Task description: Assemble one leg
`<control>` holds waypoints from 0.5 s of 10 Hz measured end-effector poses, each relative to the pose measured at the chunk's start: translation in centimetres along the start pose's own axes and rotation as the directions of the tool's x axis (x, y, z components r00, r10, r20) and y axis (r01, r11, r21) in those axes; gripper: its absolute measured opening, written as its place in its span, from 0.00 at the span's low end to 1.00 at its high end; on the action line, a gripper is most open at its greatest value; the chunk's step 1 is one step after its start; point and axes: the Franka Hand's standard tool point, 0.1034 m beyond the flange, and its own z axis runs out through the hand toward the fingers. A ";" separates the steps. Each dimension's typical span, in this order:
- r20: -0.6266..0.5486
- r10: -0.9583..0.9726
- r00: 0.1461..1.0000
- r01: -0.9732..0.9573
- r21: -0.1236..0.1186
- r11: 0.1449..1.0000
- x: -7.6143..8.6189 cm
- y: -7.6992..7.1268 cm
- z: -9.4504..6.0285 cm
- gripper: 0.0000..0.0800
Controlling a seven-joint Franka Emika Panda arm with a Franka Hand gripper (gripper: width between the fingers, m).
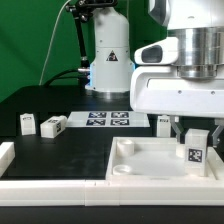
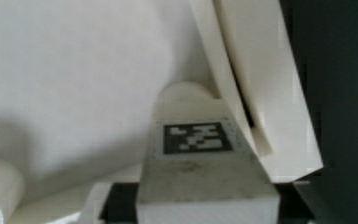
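Two small white stubby plastic blocks with black-and-white square tags, spare legs [image 1: 27, 123] [image 1: 53, 125], are near each other on the black table [image 1: 60, 150] at the exterior view's left, well apart from the work. Next, a thin flat white marker board [image 1: 110, 120] carrying several tags lies at centre rear. Right of that, a large white square plastic plate [image 1: 150, 165] with a raised rim and two round corner sockets [image 1: 124, 146] sits in the foreground. Furthest right, the white two-finger gripper [image 1: 187, 137] hangs over the plate, its fingers closed on the leg [image 1: 197, 148], a tagged white block held upright just above or at the plate's right side; the wrist view shows the same leg [image 2: 197, 135] beside the plate's rim [image 2: 265, 100]. Risk, as a judgement: if the leg is off-centre from its socket, pressing down could jam it on the rim or tilt it in the grip. Hidden: the target socket, the leg's lower end, contact with the plate, and the gripper's fingertips, blurred in both views.
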 end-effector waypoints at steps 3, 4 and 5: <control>-0.017 0.200 0.980 -0.200 -0.023 0.980 0.3 1.0 0.0 0.37; -0.030 0.266 0.964 -0.267 -0.037 0.963 0.5 1.5 -0.1 0.38; -0.034 0.275 0.961 -0.277 -0.043 0.960 0.7 1.8 -0.1 0.38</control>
